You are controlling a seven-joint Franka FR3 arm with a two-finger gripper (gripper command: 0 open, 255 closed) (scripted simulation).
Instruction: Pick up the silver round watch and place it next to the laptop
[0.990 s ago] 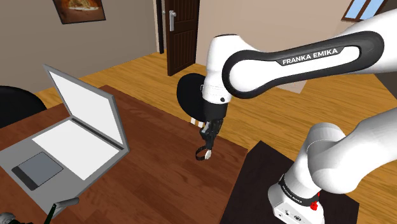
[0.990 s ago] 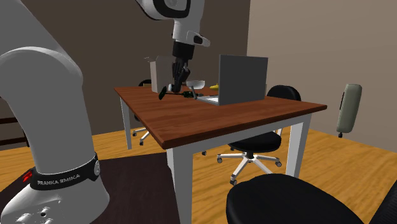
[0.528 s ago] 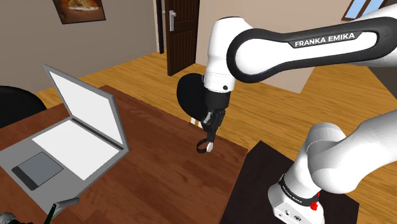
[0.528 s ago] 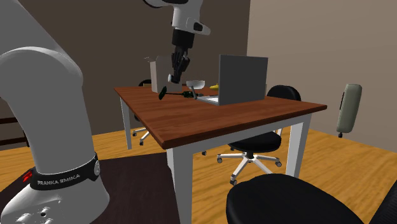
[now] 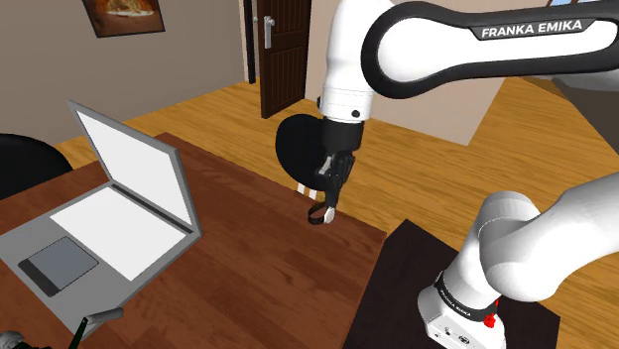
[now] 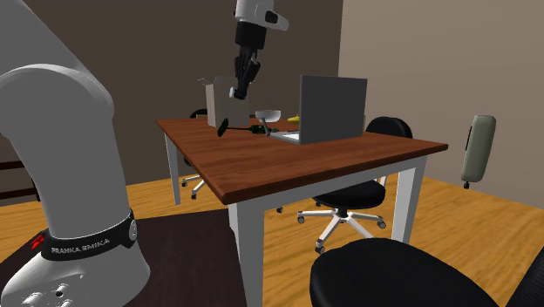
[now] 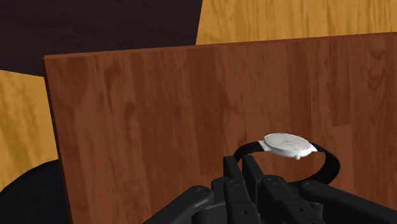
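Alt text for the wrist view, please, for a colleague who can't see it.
The black gripper is shut on a round silver-faced watch with a black strap, holding it above a brown wooden table. Beyond the table's edge lie a yellowish wood floor and a dark floor patch.

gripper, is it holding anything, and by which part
Yes: the gripper clasps the silver round watch by its black strap, just beside the face.

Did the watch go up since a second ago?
Yes. The watch, clasped in the gripper, has risen straight up, farther above the wooden table in the shoulder view.
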